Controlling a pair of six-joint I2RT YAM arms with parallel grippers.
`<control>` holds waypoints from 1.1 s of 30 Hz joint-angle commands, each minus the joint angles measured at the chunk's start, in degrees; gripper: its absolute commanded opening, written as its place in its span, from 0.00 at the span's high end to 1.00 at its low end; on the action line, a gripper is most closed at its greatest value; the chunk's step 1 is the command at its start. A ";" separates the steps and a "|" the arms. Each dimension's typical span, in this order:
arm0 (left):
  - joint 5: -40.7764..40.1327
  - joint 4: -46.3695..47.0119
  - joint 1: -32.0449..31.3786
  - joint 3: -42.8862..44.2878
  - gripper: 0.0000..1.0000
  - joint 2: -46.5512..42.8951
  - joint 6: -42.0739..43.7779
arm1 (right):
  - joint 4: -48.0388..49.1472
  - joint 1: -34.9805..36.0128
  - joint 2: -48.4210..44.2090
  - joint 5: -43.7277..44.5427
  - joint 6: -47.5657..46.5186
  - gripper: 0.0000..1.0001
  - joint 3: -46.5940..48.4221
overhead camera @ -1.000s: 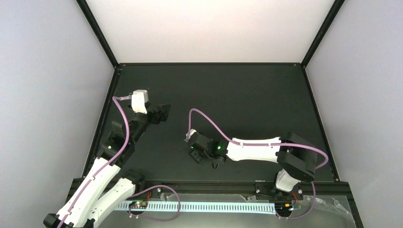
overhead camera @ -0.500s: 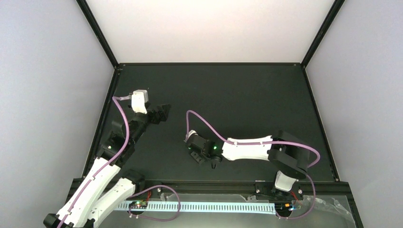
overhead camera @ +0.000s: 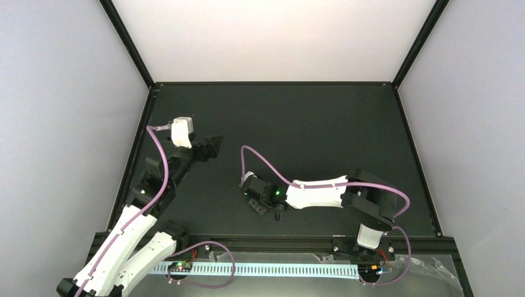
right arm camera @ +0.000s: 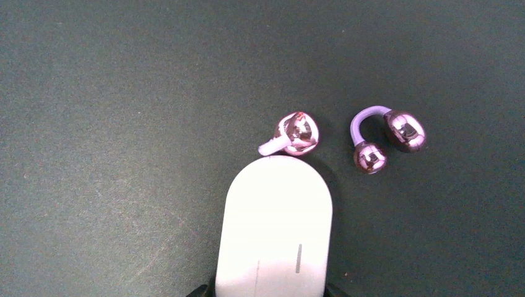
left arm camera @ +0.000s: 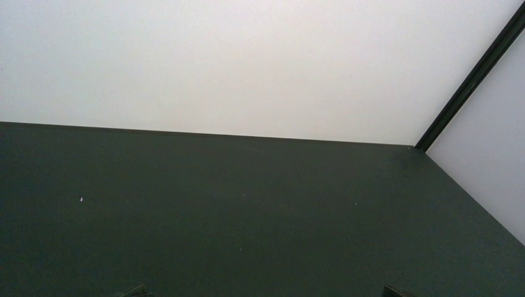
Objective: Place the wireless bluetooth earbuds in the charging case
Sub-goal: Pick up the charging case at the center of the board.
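In the right wrist view the charging case (right arm camera: pixel 274 229), a glossy white pill shape, lies closed on the black table. My right gripper (right arm camera: pixel 265 291) straddles its near end. Only the two dark fingertips (right arm camera: pixel 197 291) show at the frame's bottom edge, close against the case's sides, with a thin dark gap on the left. Two shiny pink-lavender earbuds lie just beyond the case: one (right arm camera: pixel 296 133) touches its far rounded end, the other (right arm camera: pixel 387 137) sits apart to the right. My left gripper (left arm camera: pixel 263 292) is open over bare table, far from them. The top view hides the case and earbuds under the right gripper (overhead camera: pixel 267 209).
Matte black table (overhead camera: pixel 322 136) ringed by a black frame, with white walls behind and at the sides. The left arm (overhead camera: pixel 179 148) hangs near the left edge. A cable rail (overhead camera: pixel 266 270) runs along the near edge, well away from the right gripper.
The right arm has drawn its gripper a little left and toward the near edge. The left arm has not moved.
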 commanded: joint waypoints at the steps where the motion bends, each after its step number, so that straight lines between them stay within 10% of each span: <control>1: -0.68 0.40 -0.07 0.01 0.01 0.00 0.44 | 0.95 -0.56 0.65 -0.34 -0.83 0.55 0.36; 14: -0.59 0.56 0.01 -0.06 0.01 0.08 0.41 | 2.74 -0.60 -9.26 2.70 -2.08 0.66 -7.61; 24: -0.56 2.10 0.02 -0.63 0.01 -0.24 -0.99 | -2.30 -0.44 -36.72 8.75 -5.97 0.66 -16.69; 33: 29.08 4.05 -0.16 1.55 0.01 1.94 -3.48 | -8.46 -0.06 -50.24 11.60 -14.45 0.65 -10.70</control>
